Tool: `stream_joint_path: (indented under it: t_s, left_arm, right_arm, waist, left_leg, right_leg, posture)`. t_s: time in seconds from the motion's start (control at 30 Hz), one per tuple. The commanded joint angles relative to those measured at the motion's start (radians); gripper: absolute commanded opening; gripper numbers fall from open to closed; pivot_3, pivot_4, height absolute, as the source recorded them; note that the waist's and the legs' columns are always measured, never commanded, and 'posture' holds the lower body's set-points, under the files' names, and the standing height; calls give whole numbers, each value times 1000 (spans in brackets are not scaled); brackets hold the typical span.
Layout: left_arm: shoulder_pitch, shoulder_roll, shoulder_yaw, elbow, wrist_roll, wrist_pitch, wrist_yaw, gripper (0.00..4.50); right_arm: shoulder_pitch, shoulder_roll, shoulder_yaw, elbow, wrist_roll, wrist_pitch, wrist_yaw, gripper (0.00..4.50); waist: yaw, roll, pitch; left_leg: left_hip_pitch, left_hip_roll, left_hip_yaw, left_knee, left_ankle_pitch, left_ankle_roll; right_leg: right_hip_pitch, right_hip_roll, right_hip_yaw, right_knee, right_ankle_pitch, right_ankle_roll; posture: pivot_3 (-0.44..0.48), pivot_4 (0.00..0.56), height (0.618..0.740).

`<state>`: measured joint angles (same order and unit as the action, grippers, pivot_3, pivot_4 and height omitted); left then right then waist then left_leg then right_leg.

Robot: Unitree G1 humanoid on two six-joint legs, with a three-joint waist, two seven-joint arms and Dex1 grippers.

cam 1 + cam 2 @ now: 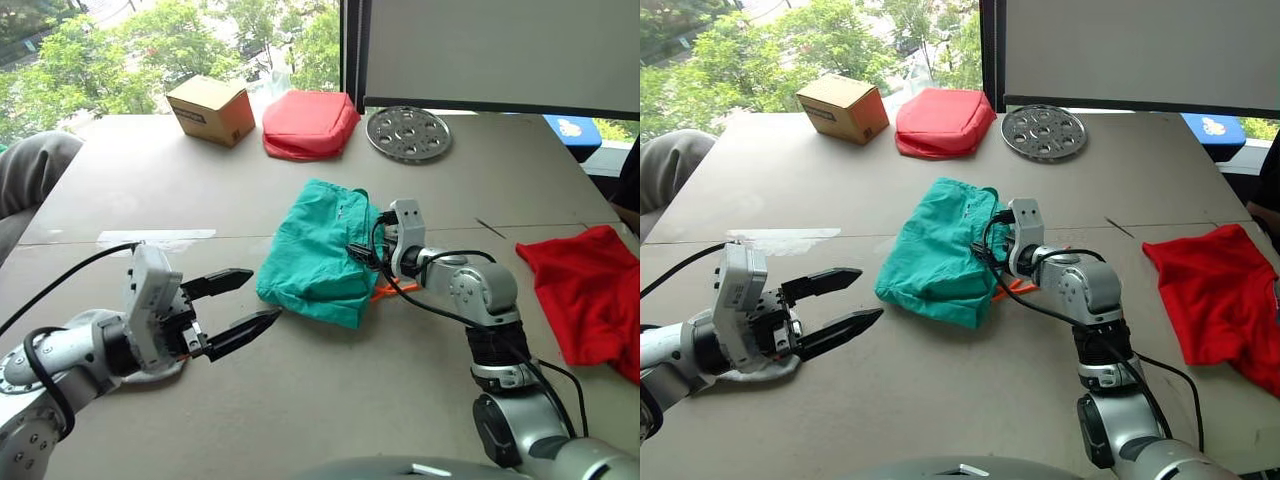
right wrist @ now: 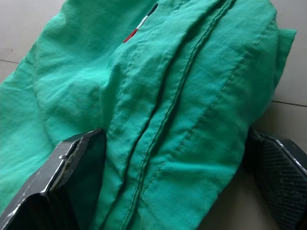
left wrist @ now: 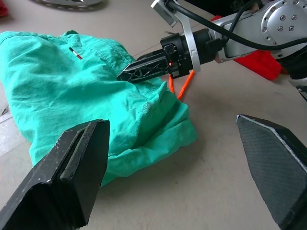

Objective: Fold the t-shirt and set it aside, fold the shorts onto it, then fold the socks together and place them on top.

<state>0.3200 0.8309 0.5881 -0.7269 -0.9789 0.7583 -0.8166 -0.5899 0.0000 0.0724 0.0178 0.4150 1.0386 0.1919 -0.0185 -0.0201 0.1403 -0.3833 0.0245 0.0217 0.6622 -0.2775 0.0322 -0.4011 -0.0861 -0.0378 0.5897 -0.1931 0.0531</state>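
Across the table, bare board lies open near the front edge and between the shorts and the far row of things. At the right edge the t-shirt lies crumpled, its outer part cut off by the picture's side. Mid-table, the shorts sit bunched in a teal heap, an orange drawstring poking from under their right side; a small red, white and dark tag on them carries no readable writing. Along the far edge stand a red pouch, a perforated metal disc and a cardboard box whose dark label is too small to read. To the left, the left gripper hovers just beside the shorts, fingers spread wide and empty. On the shorts' right side, the right gripper has its fingers spread around a fold of the cloth.
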Motion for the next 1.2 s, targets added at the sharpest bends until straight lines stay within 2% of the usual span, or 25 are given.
stream_joint_path:
  t_s: [0.03,0.23,0.27,0.33,0.57,0.6,0.7,0.9,1.1,1.2]
  left_arm:
    - [8,-1,7,-25,-19,-15,3,4473]
    - [34,-6,5,-28,-12,-26,3,4473]
    - [40,-7,6,-30,-11,-29,3,4491]
    - [53,-9,6,-33,3,-38,2,4500]
    - [65,-27,-32,-41,37,-67,13,4500]
    - [61,-30,-43,-43,41,-71,16,4500]
    - [30,-42,-104,-28,67,-89,19,4500]
    - [-122,-91,-299,26,132,-126,25,4500]
    - [-307,-198,-473,103,173,-149,39,4500]
    - [-394,-239,-552,170,200,-172,-10,4500]
  right_arm:
    - [-55,13,92,78,-50,-92,69,4500]
    - [-69,41,238,241,-140,-209,167,4500]
    - [-64,34,268,281,-172,-244,177,4255]
    - [-55,18,320,347,-235,-313,197,3621]
    - [-25,-15,333,390,-313,-490,255,411]
    - [-15,-21,325,378,-313,-519,263,195]
    - [25,-28,248,288,-270,-574,279,167]
    - [163,-83,72,-85,-128,-595,305,166]
    - [317,-139,-99,-397,-56,-557,204,161]
    - [365,-156,-215,-548,-32,-515,107,160]
  waist:
    - [-2,0,0]
    - [-6,0,0]
    - [-8,-1,-1]
    - [-18,-2,-2]
    - [-24,-2,-4]
    - [-22,-2,-4]
    - [-17,-3,-4]
    - [12,-2,-3]
    - [9,-3,-3]
    - [6,-3,-3]
  left_leg:
    - [0,0,0,-1,0,0]
    - [1,0,0,-3,1,-1]
    - [1,0,1,-3,1,-1]
    - [2,0,1,-3,1,-2]
    - [6,0,1,-9,2,-4]
    - [6,0,1,-9,2,-4]
    - [5,0,0,-9,3,-5]
    - [2,-2,-2,-9,3,-5]
    - [2,-1,-1,-9,3,-5]
    - [2,-1,-1,-9,3,-5]
  right_leg:
    - [0,0,0,0,0,0]
    - [0,0,0,0,0,0]
    - [0,0,1,0,0,0]
    - [0,0,1,0,0,0]
    - [0,0,2,0,0,0]
    - [0,0,2,0,0,-1]
    - [0,0,2,0,-1,-1]
    - [-1,0,1,-1,0,-1]
    - [0,1,2,0,-1,-1]
    - [0,1,2,0,-1,-1]
  posture:
    - [0,150,739]
    - [0,150,739]
    - [0,150,739]
    - [0,150,739]
    - [0,150,739]
    - [0,150,739]
    - [0,150,739]
    - [0,150,739]
    - [0,150,739]
    - [0,150,739]
